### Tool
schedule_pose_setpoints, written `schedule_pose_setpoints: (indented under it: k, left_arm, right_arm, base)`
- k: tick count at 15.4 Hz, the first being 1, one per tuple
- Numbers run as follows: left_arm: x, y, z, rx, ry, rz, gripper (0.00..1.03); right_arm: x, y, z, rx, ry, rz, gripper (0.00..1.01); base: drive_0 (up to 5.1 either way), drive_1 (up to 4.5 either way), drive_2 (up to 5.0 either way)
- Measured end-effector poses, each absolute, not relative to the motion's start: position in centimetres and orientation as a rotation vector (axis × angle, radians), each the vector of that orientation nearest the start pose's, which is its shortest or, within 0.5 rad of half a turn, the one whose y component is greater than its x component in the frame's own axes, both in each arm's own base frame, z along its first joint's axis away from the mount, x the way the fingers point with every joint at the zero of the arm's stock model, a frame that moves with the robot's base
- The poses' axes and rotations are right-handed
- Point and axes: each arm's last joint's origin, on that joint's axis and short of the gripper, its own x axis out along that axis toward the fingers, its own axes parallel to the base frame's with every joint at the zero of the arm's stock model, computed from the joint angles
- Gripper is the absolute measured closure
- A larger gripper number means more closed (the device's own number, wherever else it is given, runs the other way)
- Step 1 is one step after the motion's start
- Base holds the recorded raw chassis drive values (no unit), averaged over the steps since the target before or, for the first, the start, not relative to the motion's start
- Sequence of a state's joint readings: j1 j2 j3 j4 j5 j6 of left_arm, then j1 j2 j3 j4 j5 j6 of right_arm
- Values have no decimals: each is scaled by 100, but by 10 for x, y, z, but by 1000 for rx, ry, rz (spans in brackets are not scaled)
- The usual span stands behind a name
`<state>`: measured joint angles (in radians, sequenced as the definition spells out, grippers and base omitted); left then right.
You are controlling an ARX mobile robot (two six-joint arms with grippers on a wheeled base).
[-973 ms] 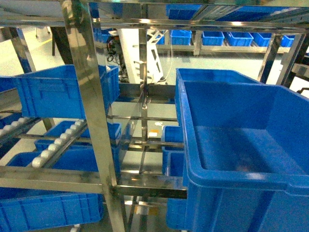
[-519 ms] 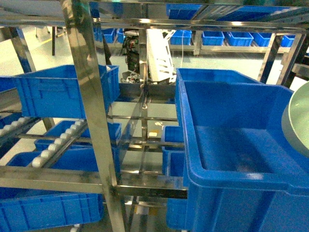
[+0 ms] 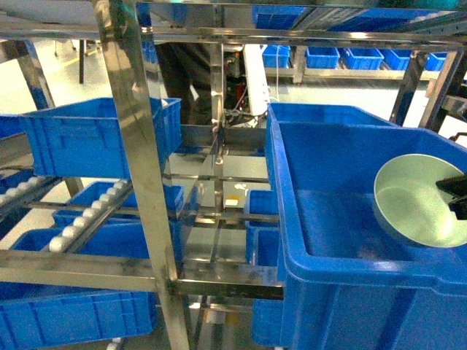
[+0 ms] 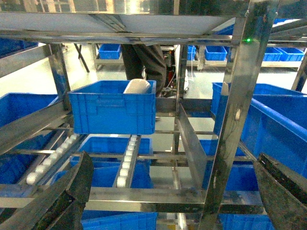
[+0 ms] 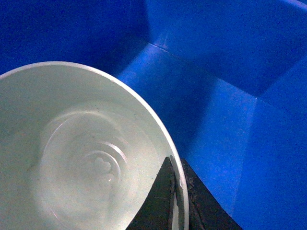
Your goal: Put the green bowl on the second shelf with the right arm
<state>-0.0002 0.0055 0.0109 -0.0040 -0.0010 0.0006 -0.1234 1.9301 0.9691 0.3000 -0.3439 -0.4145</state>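
The pale mint-green bowl hangs tilted over the large blue bin at the right, its open side facing the head camera. My right gripper is shut on the bowl's right rim. In the right wrist view the green bowl fills the left side, and the right gripper pinches its rim with one finger inside and one outside, above the bin's blue floor. My left gripper is open with nothing between its fingers, facing the steel rack. It does not show in the head view.
A steel rack upright stands at the near left, with a crossbar in front. A smaller blue bin sits on the roller shelf at the left. More blue bins lie below and behind. A person stands behind the rack.
The bowl, held by my right gripper, has come in from the right edge to over the large bin. Behind the rack, things have shifted and a person now stands there.
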Motion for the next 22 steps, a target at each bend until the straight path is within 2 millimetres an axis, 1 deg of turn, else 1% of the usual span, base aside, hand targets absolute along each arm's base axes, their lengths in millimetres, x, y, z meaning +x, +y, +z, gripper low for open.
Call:
schedule_pose_setpoints:
  k: [1, 2, 3, 6, 8, 11, 13, 14, 15, 17, 18, 20, 22]
  left_arm:
    - [97, 0, 166, 0, -1, 1, 5]
    - [97, 0, 166, 0, -1, 1, 5]
    - [97, 0, 166, 0, -1, 1, 5]
    - [97, 0, 166, 1, -1, 1, 5]
    - [97, 0, 166, 1, -1, 1, 5]
    - [97, 0, 166, 1, -1, 1, 5]
    - [97, 0, 166, 0, -1, 1, 5]
    - [97, 0, 166, 1, -1, 1, 5]
    - [97, 0, 166, 0, -1, 1, 5]
    - [97, 0, 166, 1, -1, 1, 5]
    - [97, 0, 166, 0, -1, 1, 5]
    - [97, 0, 166, 1, -1, 1, 5]
    - [97, 0, 166, 0, -1, 0, 5]
  right_arm:
    - [387, -39, 120, -252, 614, 347, 99]
    - [394, -39, 115, -261, 637, 350, 99]
    - [396, -36, 113, -275, 666, 366, 99]
    - [404, -24, 119, -322, 656, 398, 99]
    - [405, -22, 113, -321, 666, 406, 99]
    - [398, -22, 101, -304, 694, 417, 99]
    - [397, -28, 92, -281, 711, 409, 99]
    - [397, -37, 82, -254, 731, 397, 99]
    - [396, -40, 78, -240, 743, 390, 99]
    - [396, -43, 74, -233, 744, 384, 99]
    - [398, -39, 74, -229, 735, 386, 98]
    - [399, -28, 75, -221, 728, 406, 77]
    - [401, -23, 76, -218, 708, 411, 53]
  base:
    - [0, 0, 0]
    - [0, 0, 0]
    - [0, 0, 0]
    - [0, 0, 0]
    - [0, 0, 0]
    - [0, 0, 0]
    - [0, 0, 0]
    - [0, 0, 0]
    - [0, 0, 0]
    - [0, 0, 0]
    - [0, 0, 0]
    - [0, 0, 0]
    - [0, 0, 0]
